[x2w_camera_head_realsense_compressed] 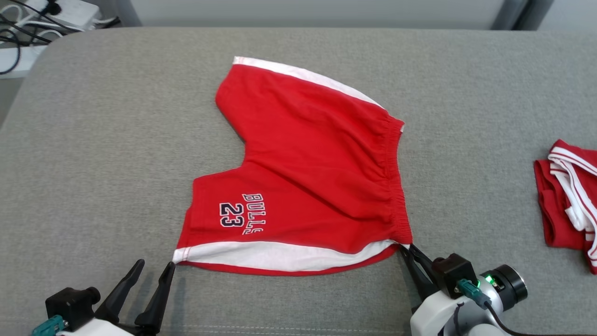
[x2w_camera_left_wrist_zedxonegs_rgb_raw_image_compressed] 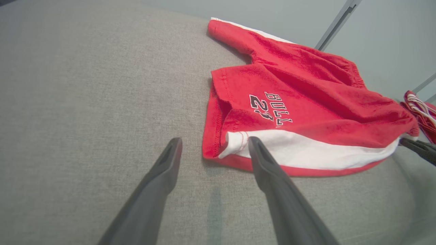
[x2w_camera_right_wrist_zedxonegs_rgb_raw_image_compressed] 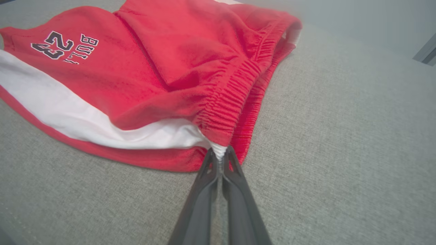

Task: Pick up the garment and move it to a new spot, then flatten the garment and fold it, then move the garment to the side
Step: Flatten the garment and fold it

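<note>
Two grippers nearest: left gripper [x2w_camera_head_realsense_compressed: 156,263] spread wide, holding nothing, just beside the hem corner; right gripper [x2w_camera_head_realsense_compressed: 406,249] pinched onto the waistband corner of one pair of red shorts [x2w_camera_head_realsense_compressed: 303,177], lying mid-cushion on the grey cushion [x2w_camera_head_realsense_compressed: 93,140]. One red-and-white garment [x2w_camera_head_realsense_compressed: 566,205] lies well apart, at right.

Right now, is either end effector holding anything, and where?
Right end effector pinches shorts at the near waistband corner. Left end effector open, holding nothing.

Matt cotton shorts [x2w_camera_head_realsense_compressed: 303,172], woven upholstery [x2w_camera_head_realsense_compressed: 93,140]
</note>
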You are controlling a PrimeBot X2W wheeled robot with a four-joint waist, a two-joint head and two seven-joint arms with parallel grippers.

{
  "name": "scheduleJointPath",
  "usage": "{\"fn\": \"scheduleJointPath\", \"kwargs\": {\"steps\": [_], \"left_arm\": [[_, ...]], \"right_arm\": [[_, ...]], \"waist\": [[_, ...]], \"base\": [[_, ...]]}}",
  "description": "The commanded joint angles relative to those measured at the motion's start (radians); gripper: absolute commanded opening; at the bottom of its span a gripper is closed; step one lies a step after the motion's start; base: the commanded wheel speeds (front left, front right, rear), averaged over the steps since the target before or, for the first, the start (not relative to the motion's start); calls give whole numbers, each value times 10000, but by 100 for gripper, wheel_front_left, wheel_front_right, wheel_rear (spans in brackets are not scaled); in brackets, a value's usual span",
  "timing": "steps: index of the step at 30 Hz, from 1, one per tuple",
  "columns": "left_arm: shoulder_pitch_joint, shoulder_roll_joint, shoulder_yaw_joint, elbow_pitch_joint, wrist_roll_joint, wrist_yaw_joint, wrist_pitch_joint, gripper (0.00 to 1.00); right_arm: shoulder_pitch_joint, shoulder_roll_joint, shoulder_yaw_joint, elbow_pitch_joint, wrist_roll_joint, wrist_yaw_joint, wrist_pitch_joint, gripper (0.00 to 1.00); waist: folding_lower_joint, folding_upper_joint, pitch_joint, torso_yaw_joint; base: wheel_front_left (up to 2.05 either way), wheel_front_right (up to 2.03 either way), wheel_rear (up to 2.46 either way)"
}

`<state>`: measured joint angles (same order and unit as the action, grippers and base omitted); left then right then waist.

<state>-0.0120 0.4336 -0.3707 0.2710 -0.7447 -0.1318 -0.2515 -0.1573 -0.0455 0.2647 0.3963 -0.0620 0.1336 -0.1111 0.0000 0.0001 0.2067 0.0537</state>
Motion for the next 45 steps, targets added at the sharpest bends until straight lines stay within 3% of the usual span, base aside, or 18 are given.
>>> {"fn": "scheduleJointPath", "kwargs": {"steps": [1,8,20,22,23,24,31,45], "left_arm": [[-515,348,283,-89,-125,11,-103,100],[-826,637,92,-21,-1345,11,-103,100],[-704,1102,-699,-435,-2423,11,-103,100],[-735,1188,-892,-567,-2613,11,-103,69],[-765,1231,-944,-622,-2665,11,-103,40],[-796,1248,-948,-698,-2712,11,-103,0],[-794,1299,-1012,-1112,-2697,11,-103,0],[-73,1109,-1353,-942,-2402,11,-103,0]], "right_arm": [[-214,-47,274,-330,39,-29,22,0],[-291,-47,718,-891,126,-29,112,0],[-210,-47,748,-1289,116,-29,156,0],[-209,-47,742,-1318,121,-29,174,0],[-216,-47,742,-1332,126,-29,179,0],[-223,-47,742,-1344,131,-29,183,0],[-199,-47,711,-1235,200,-29,251,0],[195,-47,465,-513,835,-29,443,0]], "waist": [[0,-1,248,-249],[0,-1,647,-672],[0,-1,760,-842],[0,-1,789,-824],[0,-1,803,-815],[0,-1,816,-806],[0,-1,620,-711],[0,-1,-794,-483]], "base": [[0,0,0],[0,0,0],[0,0,0],[0,0,0],[0,0,0],[0,0,0],[0,0,0],[0,0,0]]}}
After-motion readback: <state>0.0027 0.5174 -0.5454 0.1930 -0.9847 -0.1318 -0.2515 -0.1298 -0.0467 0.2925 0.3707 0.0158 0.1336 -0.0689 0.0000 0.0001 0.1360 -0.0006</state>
